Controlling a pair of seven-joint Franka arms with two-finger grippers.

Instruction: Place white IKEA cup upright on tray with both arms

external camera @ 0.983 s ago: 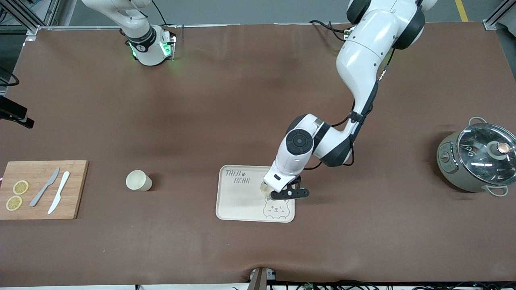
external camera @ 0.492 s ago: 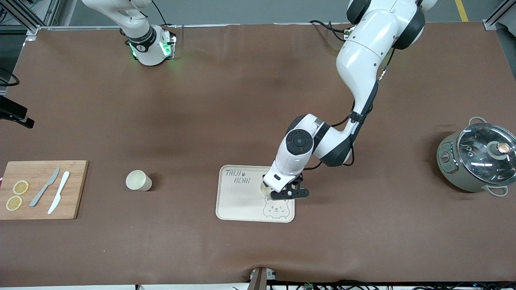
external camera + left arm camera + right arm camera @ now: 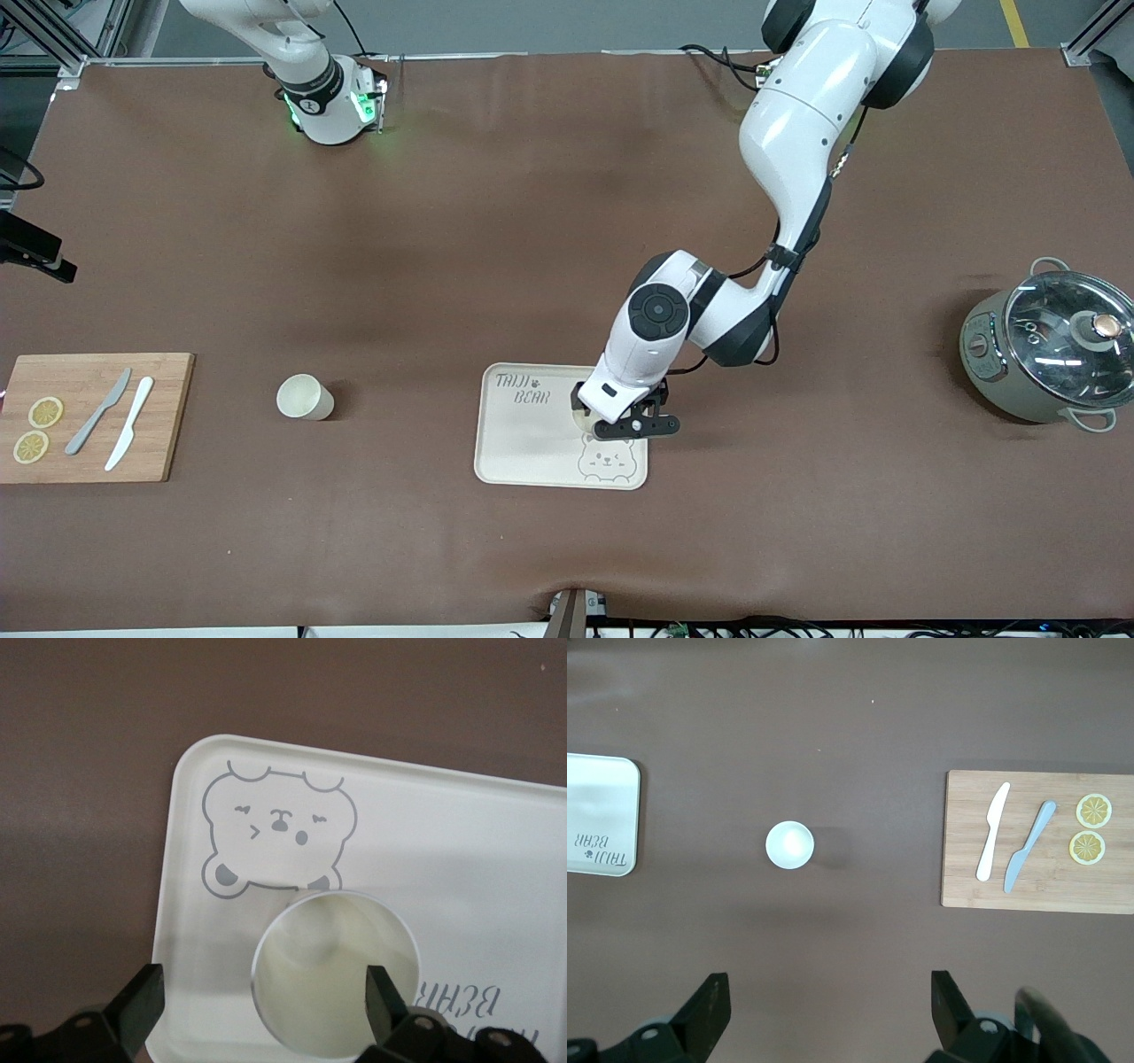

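Observation:
The cream tray (image 3: 532,443) with "TAIJI BEAR" lettering and a bear drawing lies near the table's middle. A white cup (image 3: 332,970) stands upright on it beside the bear drawing, mostly hidden under the left hand in the front view (image 3: 580,418). My left gripper (image 3: 264,997) is low over the tray (image 3: 461,850), open, its fingers (image 3: 142,1001) on either side of the cup, which is closer to one finger. A second white cup (image 3: 304,396) stands upright on the table toward the right arm's end. My right gripper (image 3: 831,1001) is open and empty, high above the table, partly visible at the front view's left edge.
A wooden cutting board (image 3: 93,416) with two knives and two lemon slices lies at the right arm's end. A lidded pot (image 3: 1050,350) stands at the left arm's end. The right wrist view shows the second cup (image 3: 789,844), the board (image 3: 1036,842) and the tray's edge (image 3: 601,815).
My left hand has opened over the tray. The cup on the tray, the second cup and the right arm have not moved.

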